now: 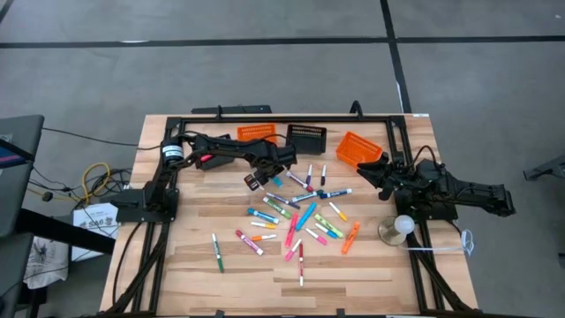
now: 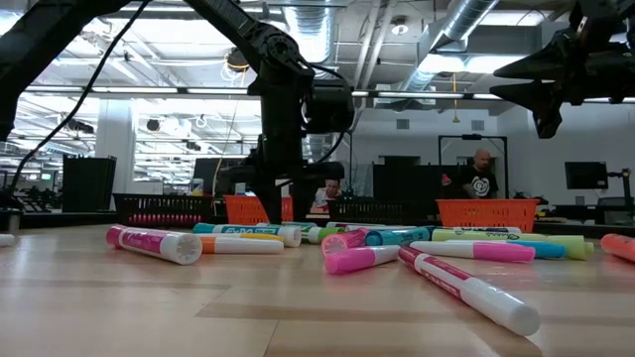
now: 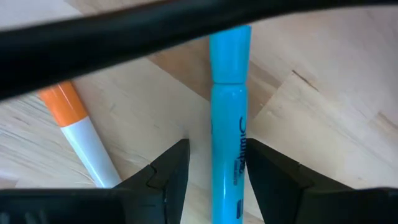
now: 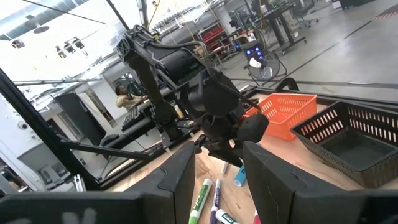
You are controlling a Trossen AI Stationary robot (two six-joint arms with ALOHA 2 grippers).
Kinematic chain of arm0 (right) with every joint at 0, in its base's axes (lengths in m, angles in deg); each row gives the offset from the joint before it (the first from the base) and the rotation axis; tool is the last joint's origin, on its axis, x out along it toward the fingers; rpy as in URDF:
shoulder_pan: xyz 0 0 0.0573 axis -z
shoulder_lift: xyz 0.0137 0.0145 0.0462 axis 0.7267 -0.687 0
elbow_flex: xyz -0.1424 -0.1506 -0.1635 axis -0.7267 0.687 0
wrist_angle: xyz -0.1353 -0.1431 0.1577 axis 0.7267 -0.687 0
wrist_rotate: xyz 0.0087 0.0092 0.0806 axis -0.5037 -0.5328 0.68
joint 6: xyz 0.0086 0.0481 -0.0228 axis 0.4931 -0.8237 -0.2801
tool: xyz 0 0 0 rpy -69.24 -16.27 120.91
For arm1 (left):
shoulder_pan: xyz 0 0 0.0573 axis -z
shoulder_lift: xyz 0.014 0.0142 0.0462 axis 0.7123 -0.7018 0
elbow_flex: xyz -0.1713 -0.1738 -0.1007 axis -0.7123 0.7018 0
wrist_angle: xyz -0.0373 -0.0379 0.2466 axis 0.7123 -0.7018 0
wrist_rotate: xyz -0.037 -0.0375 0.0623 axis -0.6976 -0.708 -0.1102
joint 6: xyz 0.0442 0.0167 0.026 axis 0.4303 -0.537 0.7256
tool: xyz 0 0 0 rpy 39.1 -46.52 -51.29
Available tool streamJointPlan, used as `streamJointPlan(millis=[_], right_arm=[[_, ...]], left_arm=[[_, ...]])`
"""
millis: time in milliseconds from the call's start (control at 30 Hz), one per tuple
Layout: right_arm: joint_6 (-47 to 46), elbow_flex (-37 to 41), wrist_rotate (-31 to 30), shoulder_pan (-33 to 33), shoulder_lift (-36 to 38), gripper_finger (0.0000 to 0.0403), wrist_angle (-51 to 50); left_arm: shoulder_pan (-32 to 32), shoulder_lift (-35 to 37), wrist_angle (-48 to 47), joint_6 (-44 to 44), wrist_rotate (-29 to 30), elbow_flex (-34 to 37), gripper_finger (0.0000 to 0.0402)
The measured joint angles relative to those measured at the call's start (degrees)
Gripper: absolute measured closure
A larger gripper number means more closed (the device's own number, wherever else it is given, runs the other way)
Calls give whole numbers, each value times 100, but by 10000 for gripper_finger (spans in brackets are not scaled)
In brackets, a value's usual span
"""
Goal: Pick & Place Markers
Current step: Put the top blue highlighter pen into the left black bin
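Many markers [image 1: 296,216] lie scattered flat on the wooden table [image 1: 203,283]. My left gripper [image 1: 265,179] points down over the far left of the pile. In the left wrist view it [image 3: 217,163] is open and straddles a light blue marker [image 3: 227,124] that lies flat on the table. There is a gap between one finger [image 3: 174,171] and the barrel, while the other finger [image 3: 264,171] stands right at it. A white marker with an orange cap [image 3: 74,127] lies beside them. My right gripper [image 1: 371,170] waits at the right side, level and open, with nothing between its fingers [image 4: 214,168]. My left gripper comes from above with its fingers across the light blue marker's barrel [image 3: 225,155], below the cap. One fingertip [image 3: 252,155] stands right against the barrel, but I cannot tell whether it touches. The marker lies flat on the table.
Two orange baskets [image 1: 256,132] [image 1: 357,148] and two black baskets [image 1: 306,136] stand along the far edge. A white ball on a round base [image 1: 402,227] sits near the right arm. A black frame [image 1: 291,115] borders the table. People show in the room beyond.
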Motion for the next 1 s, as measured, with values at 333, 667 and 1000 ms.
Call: streamJointPlan(millis=[333, 667, 1000], right_arm=[[0, 0, 0, 0, 0, 278, 0], [0, 0, 0, 0, 0, 278, 0], [0, 0, 2, 0, 0, 278, 0]], left_arm=[[97, -5, 6, 5, 323, 9, 243], [304, 4, 76, 128, 721, 202, 243], [297, 0, 80, 113, 812, 232, 243]])
